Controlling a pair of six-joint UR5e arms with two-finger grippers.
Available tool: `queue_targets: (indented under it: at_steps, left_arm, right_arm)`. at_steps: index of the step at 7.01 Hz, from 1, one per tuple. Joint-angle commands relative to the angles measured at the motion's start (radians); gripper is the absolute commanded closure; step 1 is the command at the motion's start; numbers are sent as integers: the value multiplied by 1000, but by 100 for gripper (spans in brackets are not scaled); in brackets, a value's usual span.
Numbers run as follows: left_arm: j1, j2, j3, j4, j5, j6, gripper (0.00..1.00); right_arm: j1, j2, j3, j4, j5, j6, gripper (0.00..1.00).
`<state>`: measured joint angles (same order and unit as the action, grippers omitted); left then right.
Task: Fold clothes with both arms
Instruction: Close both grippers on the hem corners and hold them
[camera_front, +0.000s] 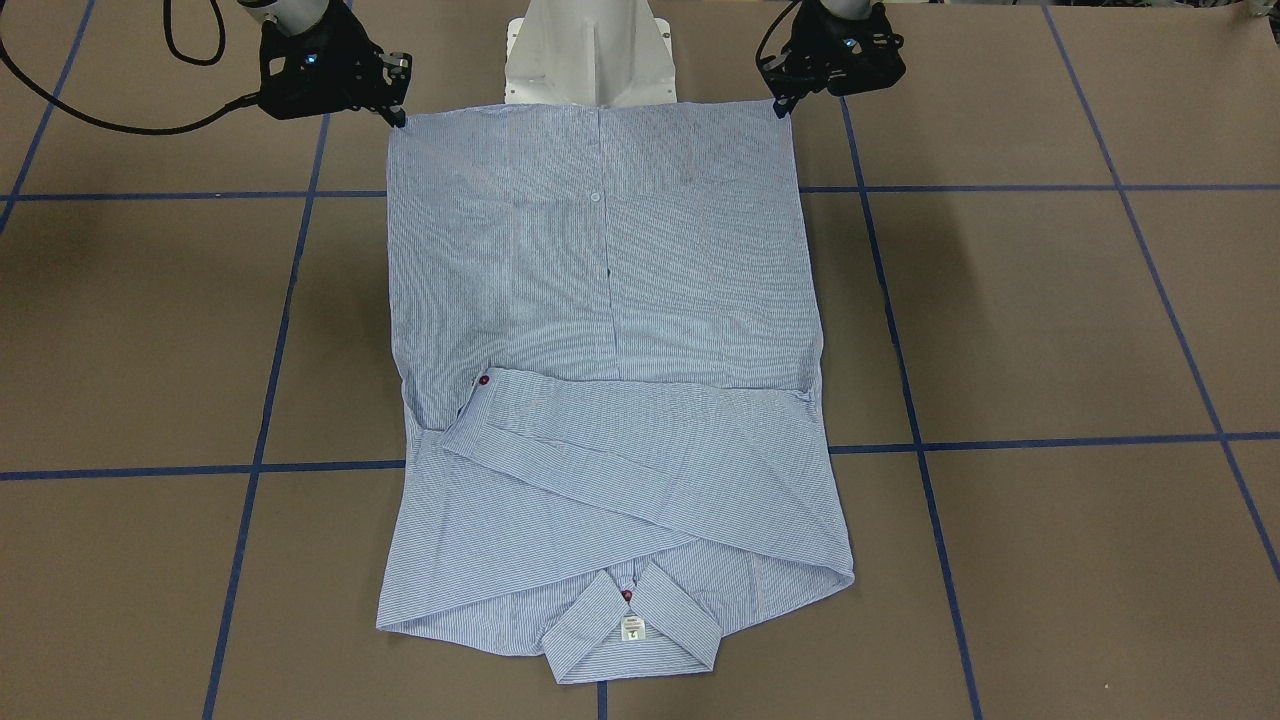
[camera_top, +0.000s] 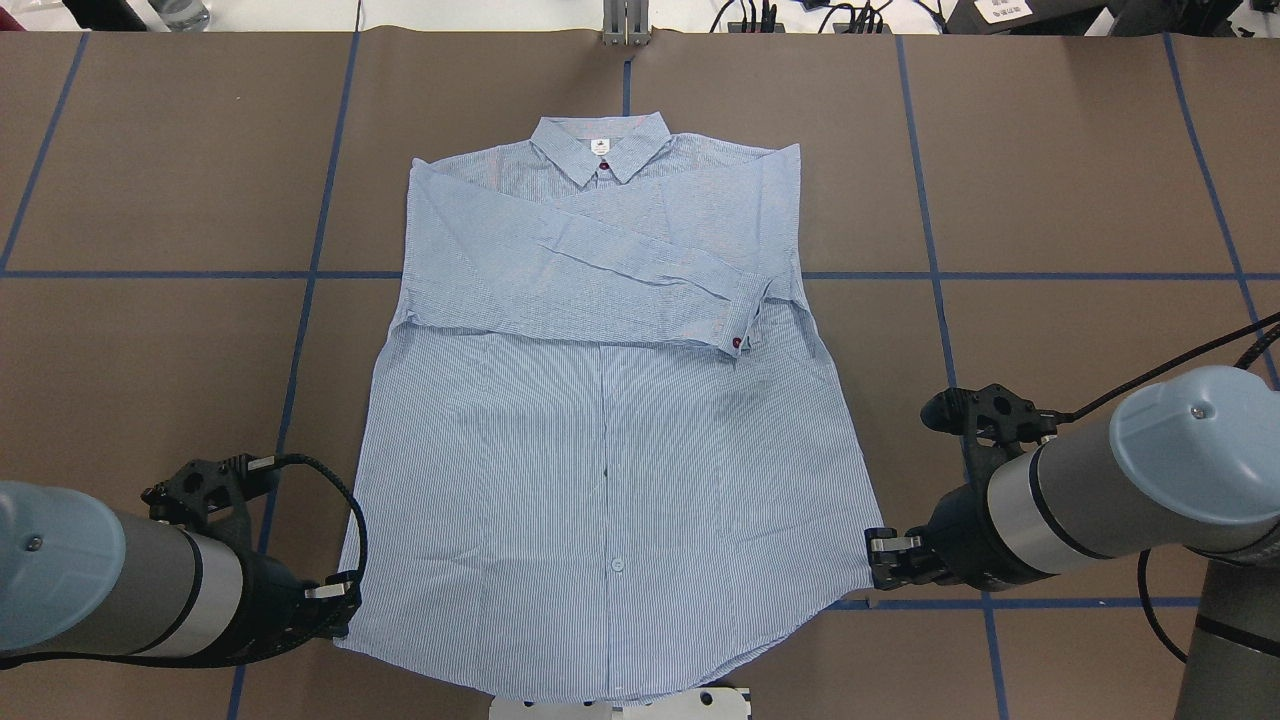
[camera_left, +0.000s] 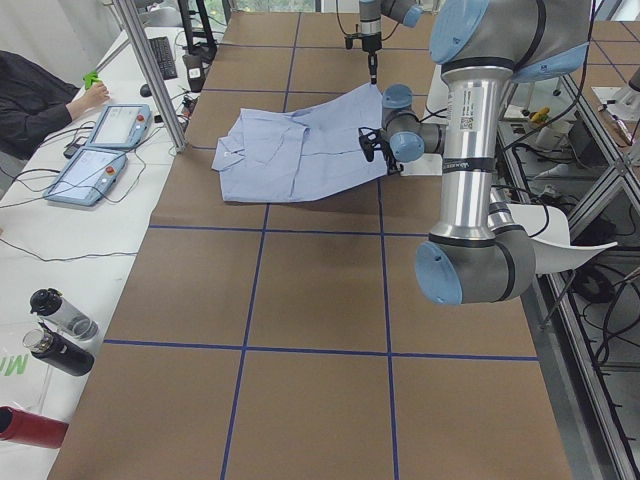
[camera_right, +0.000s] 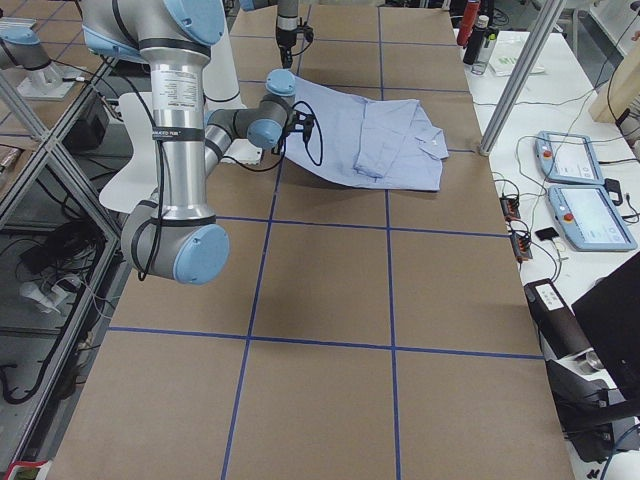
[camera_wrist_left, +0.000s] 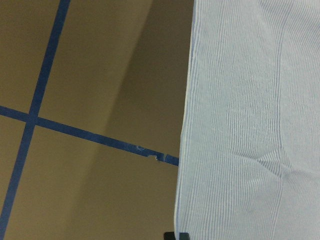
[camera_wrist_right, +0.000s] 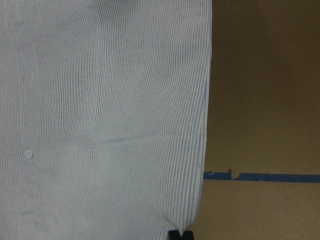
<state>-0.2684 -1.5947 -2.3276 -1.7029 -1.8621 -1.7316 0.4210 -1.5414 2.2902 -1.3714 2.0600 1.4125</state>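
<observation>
The light blue pinstriped shirt (camera_front: 610, 300) lies face up on the brown table, both sleeves folded across the chest and the collar (camera_top: 600, 150) at the far end. My left gripper (camera_top: 345, 608) is shut on the hem corner on my left; that gripper (camera_front: 783, 108) also shows in the front view. On the opposite hem corner my right gripper (camera_top: 875, 565) is shut as well, and in the front view this gripper (camera_front: 398, 115) pinches the corner. Each wrist view shows only a dark fingertip at the cloth's edge (camera_wrist_left: 185, 150) and hem side (camera_wrist_right: 202, 125).
Blue tape lines (camera_top: 300, 300) grid the tabletop. The white pedestal base (camera_front: 590, 50) stands just behind the hem. Bottles (camera_left: 55, 330) and two tablets (camera_left: 100, 150) sit on a side bench where a person's sleeve (camera_left: 40, 95) shows.
</observation>
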Motion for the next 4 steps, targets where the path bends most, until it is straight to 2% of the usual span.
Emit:
queue_targets:
  at_steps: [1, 4]
  left_arm:
    - [-2, -2, 10, -1, 0, 1, 100]
    - [-35, -2, 16, 0, 0, 40, 100]
  right_arm:
    - [19, 1, -18, 0, 0, -1, 100]
    - [33, 4, -37, 0, 2, -3, 100]
